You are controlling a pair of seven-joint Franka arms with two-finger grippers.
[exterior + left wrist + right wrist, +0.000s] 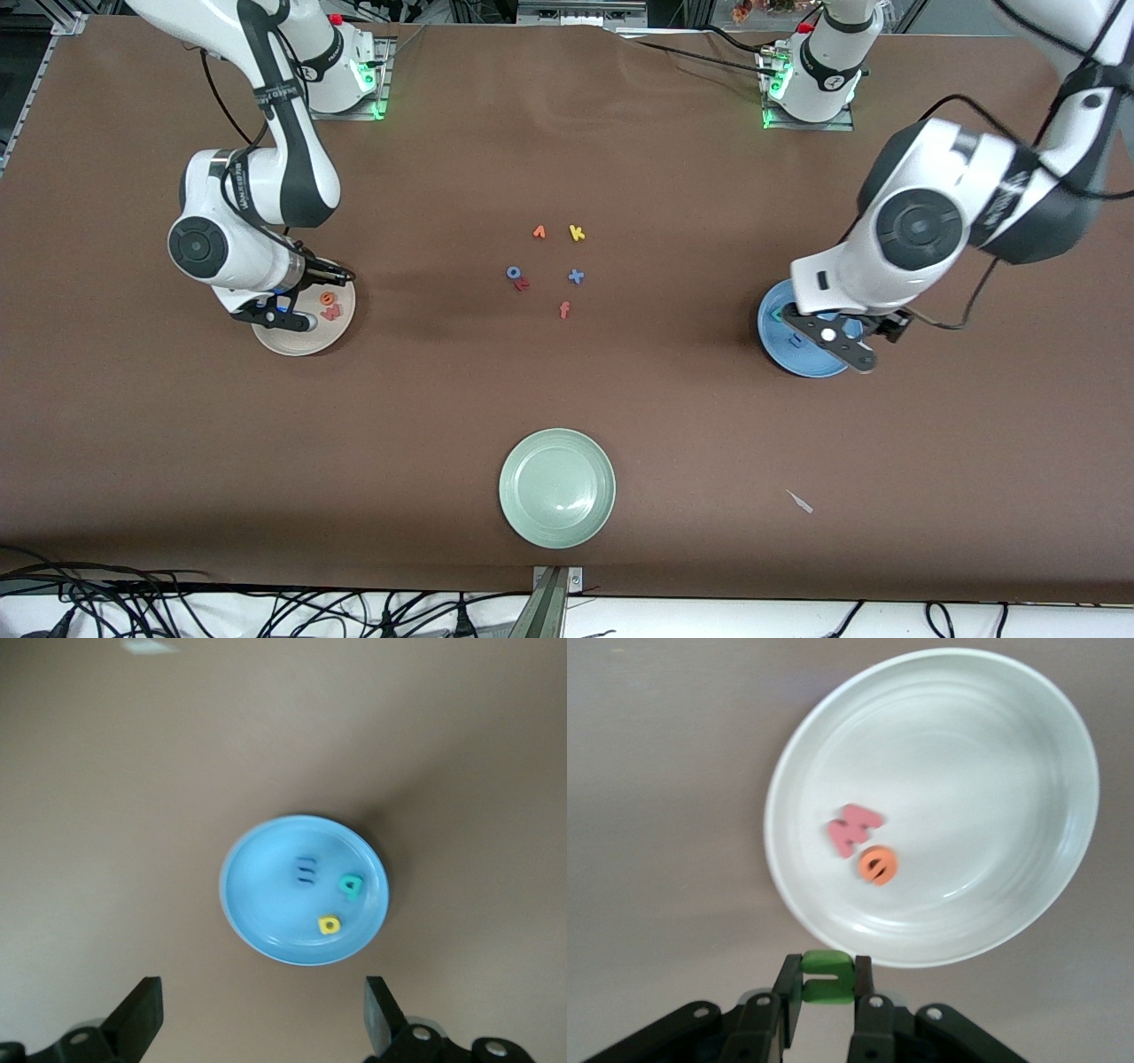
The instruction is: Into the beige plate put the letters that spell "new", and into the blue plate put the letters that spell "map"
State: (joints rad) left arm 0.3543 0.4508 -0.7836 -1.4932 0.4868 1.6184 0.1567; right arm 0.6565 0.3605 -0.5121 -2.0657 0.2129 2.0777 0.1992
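Nearest you lies the pale green plate (557, 487). Farther back, at the left arm's end, your left gripper (264, 1020) hangs over the blue plate (257, 904) with its fingers spread wide, holding nothing; the periwinkle m (306, 869), teal p (352, 885) and yellow a (329, 925) lie in that plate. At the right arm's end, your right gripper (827, 990) is clamped on the green n (827, 977) just over the rim of the beige plate (992, 771), where the pink w (854, 828) and orange e (878, 865) lie touching. Farthest, mid-table, sit the orange-red f (564, 309), blue x (576, 276), blue o (513, 273), yellow k (577, 233) and orange v (539, 232).
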